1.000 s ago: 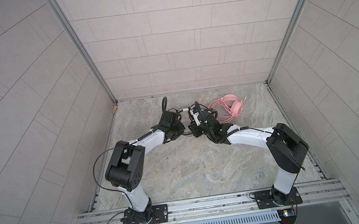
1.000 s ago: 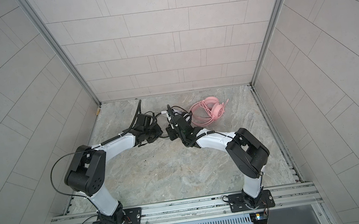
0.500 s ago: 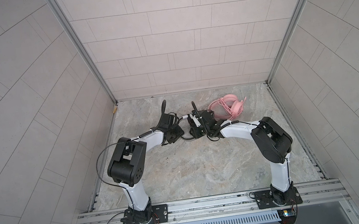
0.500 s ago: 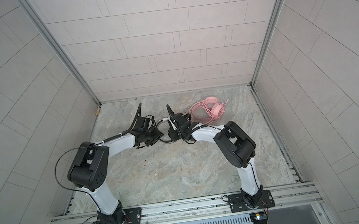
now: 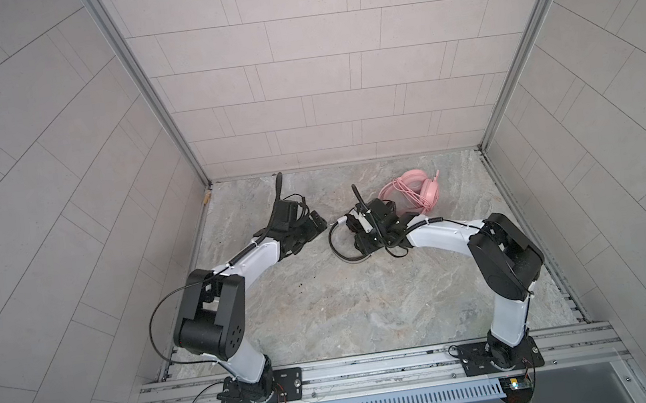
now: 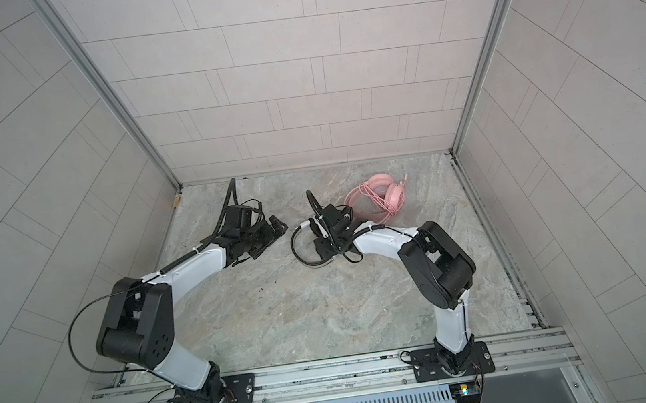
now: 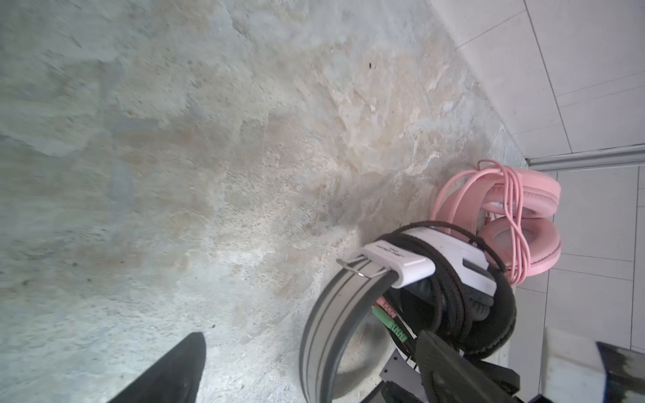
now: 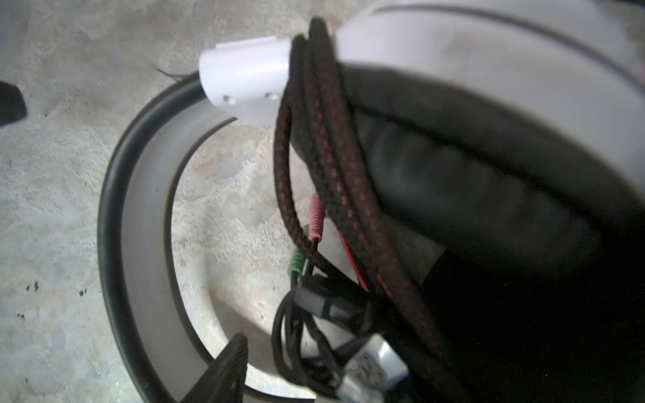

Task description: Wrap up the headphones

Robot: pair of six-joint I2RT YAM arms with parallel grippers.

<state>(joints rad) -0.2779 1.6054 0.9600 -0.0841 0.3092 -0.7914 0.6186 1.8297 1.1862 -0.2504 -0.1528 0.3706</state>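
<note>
The white-and-black headphones (image 5: 339, 222) lie on the stone table with the black cable (image 8: 314, 146) wound round the ear cups; the grey headband (image 7: 328, 328) rests on the table. My right gripper (image 5: 363, 236) is over the ear cups. Its visible finger (image 8: 223, 370) stands clear of them with table showing between; the other finger is hidden. My left gripper (image 5: 310, 233) is open and empty just left of the headband, not touching it. The pink headphones (image 5: 416, 191), with pink cable wound on, lie behind to the right, also in the left wrist view (image 7: 516, 209).
Tiled walls close in the table on the left, back and right, and a metal rail (image 5: 376, 372) runs along the front. Pink and green plugs (image 8: 307, 237) hang among the wound cable.
My left gripper has gone from shut to wide open and pulled slightly away from the white-and-black headphones. The right jaws have widened, and the right arm's elbow has swung back.
</note>
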